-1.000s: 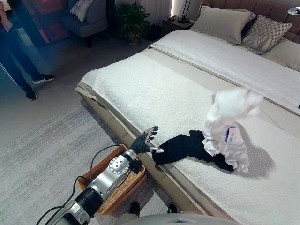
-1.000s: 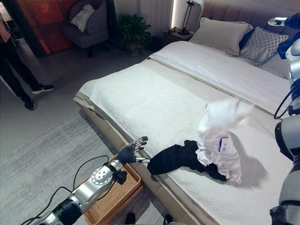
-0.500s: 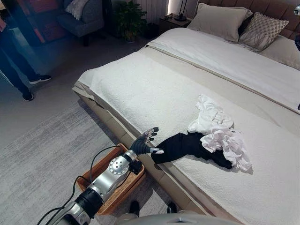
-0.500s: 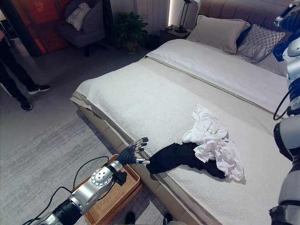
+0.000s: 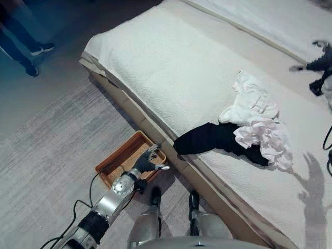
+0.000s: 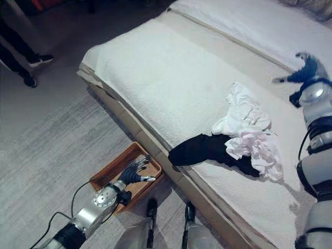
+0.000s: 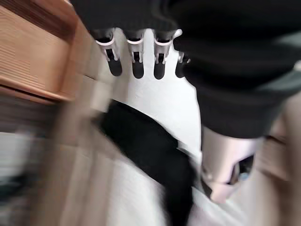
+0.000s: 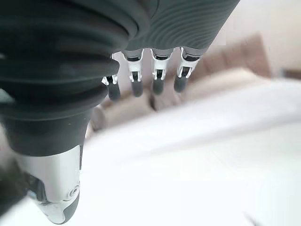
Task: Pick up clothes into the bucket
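A black garment (image 5: 215, 139) lies by the near edge of the white bed (image 5: 171, 78), one end reaching the edge. White clothes (image 5: 257, 122) are piled on its far end. The brown wicker basket (image 5: 115, 151) stands on the floor against the bed's side. My left hand (image 5: 146, 160) hovers over the basket's corner nearest the bed, open, fingers (image 7: 136, 59) straight and holding nothing; past them the black garment (image 7: 146, 155) shows. My right hand (image 6: 306, 71) is raised over the bed beyond the white clothes, open and empty, fingers (image 8: 157, 75) straight.
A grey rug (image 5: 46, 150) covers the floor by the basket. A person's legs and dark shoes (image 5: 31, 52) stand at the far left on the bare floor. The bed's broad white cover stretches away behind the clothes.
The camera has tipped downward. The white clothes, in the air a second ago, have landed on the black garment. My right hand has come into view. My left hand now sits over the basket.
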Robot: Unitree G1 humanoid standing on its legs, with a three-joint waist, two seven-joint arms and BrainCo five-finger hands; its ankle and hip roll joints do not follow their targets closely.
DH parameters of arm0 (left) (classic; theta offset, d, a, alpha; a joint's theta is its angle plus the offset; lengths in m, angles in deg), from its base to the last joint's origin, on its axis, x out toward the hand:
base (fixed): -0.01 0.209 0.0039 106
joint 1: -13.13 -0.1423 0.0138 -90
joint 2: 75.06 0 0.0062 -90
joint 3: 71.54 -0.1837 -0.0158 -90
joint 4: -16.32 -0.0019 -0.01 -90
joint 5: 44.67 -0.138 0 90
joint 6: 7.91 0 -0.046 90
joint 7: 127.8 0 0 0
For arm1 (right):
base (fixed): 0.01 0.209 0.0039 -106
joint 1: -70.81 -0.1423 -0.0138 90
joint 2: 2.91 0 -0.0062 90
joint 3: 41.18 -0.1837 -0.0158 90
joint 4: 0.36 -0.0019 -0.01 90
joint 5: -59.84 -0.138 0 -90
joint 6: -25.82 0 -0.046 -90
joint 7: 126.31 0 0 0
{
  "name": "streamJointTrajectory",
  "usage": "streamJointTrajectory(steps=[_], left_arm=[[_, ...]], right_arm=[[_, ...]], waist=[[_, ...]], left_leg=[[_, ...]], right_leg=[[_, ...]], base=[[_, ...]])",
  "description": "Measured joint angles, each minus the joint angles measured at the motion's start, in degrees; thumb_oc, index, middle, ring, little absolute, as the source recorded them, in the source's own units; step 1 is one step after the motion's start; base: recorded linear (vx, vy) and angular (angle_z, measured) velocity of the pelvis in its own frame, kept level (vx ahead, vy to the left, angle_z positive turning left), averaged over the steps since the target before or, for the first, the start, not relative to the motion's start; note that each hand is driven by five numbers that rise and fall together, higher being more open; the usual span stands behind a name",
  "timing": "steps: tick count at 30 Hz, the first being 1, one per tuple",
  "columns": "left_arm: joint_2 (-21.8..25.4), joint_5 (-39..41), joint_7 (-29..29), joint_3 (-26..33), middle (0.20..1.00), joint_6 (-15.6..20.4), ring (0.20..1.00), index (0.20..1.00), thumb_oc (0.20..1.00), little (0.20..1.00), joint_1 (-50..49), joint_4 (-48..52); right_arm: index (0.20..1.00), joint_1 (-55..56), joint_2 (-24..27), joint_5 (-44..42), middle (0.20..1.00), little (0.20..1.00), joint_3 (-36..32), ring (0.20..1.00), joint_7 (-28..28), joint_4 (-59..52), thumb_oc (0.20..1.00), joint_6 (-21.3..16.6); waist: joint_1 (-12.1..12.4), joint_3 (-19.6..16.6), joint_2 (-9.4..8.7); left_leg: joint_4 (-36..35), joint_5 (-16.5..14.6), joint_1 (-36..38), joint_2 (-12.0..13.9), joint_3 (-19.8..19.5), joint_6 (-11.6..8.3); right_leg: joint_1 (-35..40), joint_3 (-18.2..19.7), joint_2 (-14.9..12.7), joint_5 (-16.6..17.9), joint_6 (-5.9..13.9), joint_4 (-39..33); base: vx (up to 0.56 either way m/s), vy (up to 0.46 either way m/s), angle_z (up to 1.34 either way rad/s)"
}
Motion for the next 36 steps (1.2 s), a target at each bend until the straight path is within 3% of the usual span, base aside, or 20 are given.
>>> streamJointTrajectory(steps=[5, 16, 21, 26, 31, 36], left_arm=[[-1.3, -8.61, 4.04, 1.97, 1.0, -0.81, 1.0, 1.0, 1.0, 1.0, -0.74, -10.5], [-8.3, -11.43, 11.56, 4.51, 1.0, -1.41, 1.0, 1.0, 1.0, 1.0, 0.4, -31.92], [-9.51, -11.18, 13.12, 4.53, 1.0, -1.31, 1.0, 1.0, 1.0, 1.0, 0.85, -30.7], [-11.44, -10.55, 14.06, 3.38, 1.0, -0.75, 1.0, 1.0, 1.0, 1.0, 4.68, -25.16], [-11.3, -8.83, 14.0, 1.12, 1.0, 0.57, 1.0, 1.0, 1.0, 1.0, 6.18, -18.71], [-11.92, -8.8, 13.68, -1.13, 1.0, 0.75, 1.0, 1.0, 1.0, 1.0, 6.42, -16.19]], right_arm=[[1.0, 7.78, -1.37, 1.87, 1.0, 1.0, -7.07, 1.0, -2.1, 2.37, 1.0, 0.04], [1.0, 13.31, -2.37, 5.61, 1.0, 1.0, -13.55, 1.0, -7.07, 7.41, 1.0, 0.61], [1.0, 14.17, -2.42, 6.12, 1.0, 1.0, -14.94, 1.0, -7.66, 7.36, 1.0, 1.0], [1.0, 13.94, -2.43, 5.77, 1.0, 1.0, -15.11, 1.0, -8.31, 7.0, 1.0, 1.01], [1.0, 12.76, -2.33, 4.94, 1.0, 1.0, -14.79, 1.0, -8.21, 8.65, 1.0, 1.05], [1.0, 8.93, -1.96, 4.98, 1.0, 1.0, -12.56, 1.0, -8.53, 9.11, 1.0, 1.0]], waist=[[1.08, 3.76, 2.0], [0.94, 6.39, 4.5], [0.89, 7.34, 6.41], [0.98, 8.78, 8.82], [0.77, 9.01, 9.1], [0.53, 10.22, 9.63]], left_leg=[[0.17, 0.6, -2.63, -0.16, -0.11, -0.18], [-0.01, 1.57, -5.5, -0.61, -0.38, -0.78], [0.05, 2.78, -7.61, -0.73, -0.37, -0.92], [0.04, 3.97, -10.76, -1.3, -0.78, -0.57], [-1.3, 4.55, -12.74, -3.36, -1.6, -0.15], [-0.74, 4.88, -14.75, -4.55, -0.97, 0.35]], right_leg=[[-2.85, -0.32, -0.39, 0.16, -0.23, 0.87], [-5.94, -0.56, -1.03, -0.18, 0.02, 1.53], [-9.38, -0.28, -1.15, -0.92, -0.02, 4.32], [-17.9, 0.05, -2.83, -5.5, -0.46, 16.05], [-26.51, 0.34, -6.15, -11.39, -1.62, 29.42], [-31.79, 2.14, -7.31, -13.3, -2.43, 35.58]], base=[[-0.01, -0.001, 0.02], [0.0, 0.0, 0.02], [0.0, 0.0, 0.0], [-0.04, 0.036, 0.05], [-0.03, 0.034, 0.19], [-0.02, 0.011, 0.0]])
